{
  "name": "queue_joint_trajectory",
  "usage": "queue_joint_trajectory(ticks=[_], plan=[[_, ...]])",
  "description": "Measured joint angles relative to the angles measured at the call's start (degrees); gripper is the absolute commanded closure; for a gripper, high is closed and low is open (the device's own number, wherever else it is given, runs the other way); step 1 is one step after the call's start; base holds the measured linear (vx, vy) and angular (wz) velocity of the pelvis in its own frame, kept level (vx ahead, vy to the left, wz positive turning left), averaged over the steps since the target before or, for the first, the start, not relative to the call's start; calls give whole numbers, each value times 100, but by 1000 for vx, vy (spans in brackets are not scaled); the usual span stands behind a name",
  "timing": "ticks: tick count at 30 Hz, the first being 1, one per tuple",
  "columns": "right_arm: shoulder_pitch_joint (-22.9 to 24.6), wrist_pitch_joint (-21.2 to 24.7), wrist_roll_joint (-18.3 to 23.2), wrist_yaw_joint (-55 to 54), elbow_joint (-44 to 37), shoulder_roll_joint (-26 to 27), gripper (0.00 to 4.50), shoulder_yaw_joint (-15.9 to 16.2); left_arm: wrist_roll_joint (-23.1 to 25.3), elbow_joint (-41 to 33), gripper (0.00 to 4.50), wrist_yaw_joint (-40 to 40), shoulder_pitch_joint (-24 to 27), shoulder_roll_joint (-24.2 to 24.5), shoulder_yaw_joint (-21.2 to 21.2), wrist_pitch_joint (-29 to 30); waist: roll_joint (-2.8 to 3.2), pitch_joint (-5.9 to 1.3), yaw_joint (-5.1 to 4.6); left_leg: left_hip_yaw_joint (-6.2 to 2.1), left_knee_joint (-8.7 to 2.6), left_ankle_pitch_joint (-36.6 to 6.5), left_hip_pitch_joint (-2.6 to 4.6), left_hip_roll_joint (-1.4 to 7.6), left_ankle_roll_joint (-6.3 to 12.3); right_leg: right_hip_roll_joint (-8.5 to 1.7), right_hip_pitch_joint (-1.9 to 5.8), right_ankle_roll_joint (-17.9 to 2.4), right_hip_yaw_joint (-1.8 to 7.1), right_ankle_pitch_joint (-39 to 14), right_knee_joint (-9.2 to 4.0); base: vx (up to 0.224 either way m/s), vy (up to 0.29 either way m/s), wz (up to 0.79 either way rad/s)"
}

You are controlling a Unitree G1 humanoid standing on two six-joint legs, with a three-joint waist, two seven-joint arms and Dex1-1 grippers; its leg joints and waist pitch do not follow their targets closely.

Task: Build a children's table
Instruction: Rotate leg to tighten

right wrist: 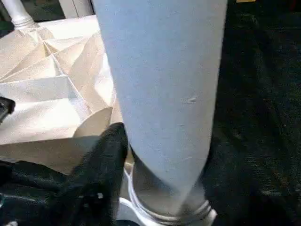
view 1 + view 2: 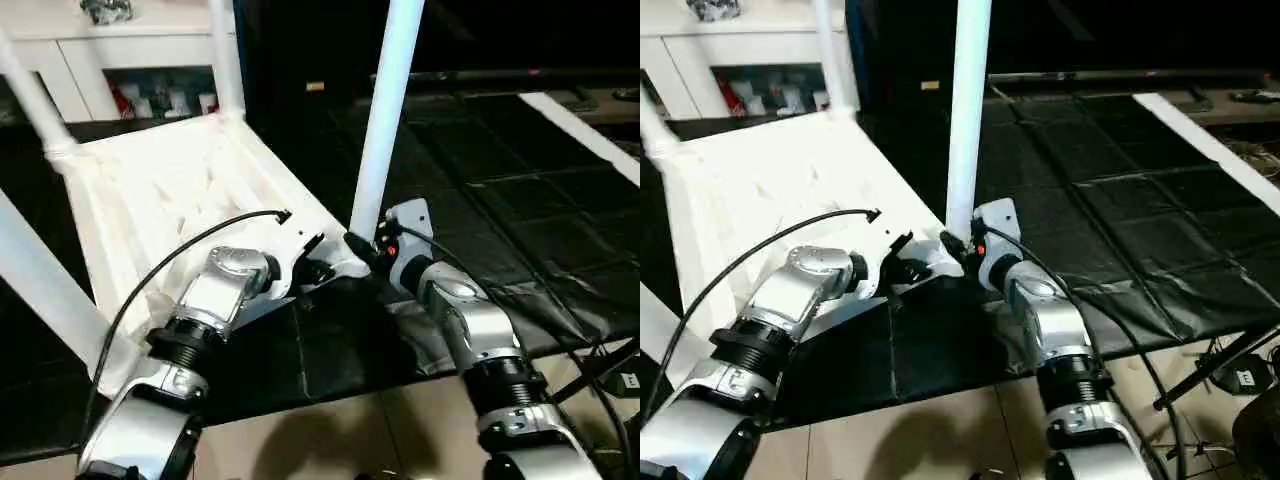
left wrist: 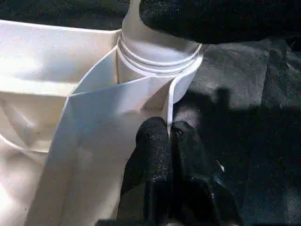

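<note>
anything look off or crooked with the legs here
Nothing stands out. The tabletop lies underside up on the black mat, and the near leg stands in its corner socket, leaning only slightly. The right gripper sits at its base; the left gripper pinches the tabletop's rim.

No text, label, brand, number or sign could be read in any view; a small yellowish tag (image 2: 316, 87) sat on the dark surface behind the table, too small to make out; the coloured items (image 2: 165, 100) behind the cabinet's glass door were too blurred to show any lettering; a small white label (image 2: 1246, 379) lay near the cables at the floor, its marks illegible
</note>
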Motion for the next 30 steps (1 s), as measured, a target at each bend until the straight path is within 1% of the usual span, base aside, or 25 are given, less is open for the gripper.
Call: queue_joint_trajectory(ticks=[1,2,4,5,7,9,11,12,14,17,22,24,26,29,30], plan=[[10,-9,29,21,-6,-7,152,0,-2,-21,450,-12,12,5,-4,0,0,0,1,1,0,-2,0,0,2,0,0,0,1,0,-2,0,0,0],[32,-11,54,92,-34,-24,152,0,-2,-64,450,-39,35,26,-14,-2,1,0,3,2,1,-2,1,0,3,0,0,0,2,0,-3,0,0,0],[137,-29,143,467,-119,-139,139,37,-12,-176,450,-239,102,143,-86,-28,1,1,12,3,0,-3,1,0,4,0,0,0,2,0,-3,0,0,0],[182,-31,177,660,-167,-227,119,81,-21,-210,450,-352,124,205,-124,-64,2,1,21,3,1,-3,1,0,4,0,0,0,2,0,-2,0,0,0],[328,-78,276,1327,-286,-554,104,229,-119,-287,450,-734,212,408,-215,-160,2,1,62,4,2,-3,4,0,2,0,7,0,1,0,-2,0,0,0],[376,-101,327,1679,-317,-658,99,271,-157,-289,450,-933,229,509,-254,-231,4,3,95,8,8,-5,10,0,-7,0,7,-5,1,4,4,0,0,0],[376,-104,367,1922,-325,-768,68,324,-160,-283,450,-1105,238,595,-322,-338,5,4,129,7,15,-10,26,0,-27,0,10,-9,1,9,5,0,0,0],[382,-104,454,2217,-334,-939,60,376,-166,-281,450,-1310,259,693,-391,-491,4,4,157,5,18,-9,27,0,-27,0,12,-8,1,11,5,0,0,0],[411,-99,545,2604,-423,-1083,49,459,-197,-281,450,-1577,295,805,-446,-624,5,4,197,6,21,-6,25,0,-23,0,20,-7,4,10,6,0,0,0],[422,-66,654,3298,-516,-1422,16,661,-235,-287,450,-2131,299,1050,-629,-859,4,4,317,6,26,-5,25,0,-22,0,31,-6,10,10,4,0,0,0],[422,-56,746,4263,-616,-1772,16,942,-256,-290,450,-2872,300,1336,-860,-1269,3,4,460,9,33,-3,15,-1,-19,-7,42,2,15,5,2,0,0,0],[409,-76,765,4699,-621,-1969,16,1119,-256,-290,450,-3120,299,1417,-977,-1498,3,4,501,11,35,-1,11,-1,-14,-11,47,6,14,2,3,0,0,0],[400,-126,764,4941,-615,-2075,16,1185,-255,-269,450,-3290,298,1468,-1035,-1652,3,4,521,13,37,1,11,-1,-12,-15,50,7,14,1,5,0,0,0],[333,-135,764,5213,-565,-2167,16,1320,-229,-247,450,-3462,246,1481,-1168,-1803,2,4,523,12,42,4,14,-1,-9,-17,58,8,14,1,7,0,0,0],[324,-124,764,5307,-529,-2181,33,1331,-227,-237,450,-3503,241,1476,-1209,-1852,2,4,523,12,43,4,19,-1,-8,-18,65,10,14,0,7,0,0,0]])
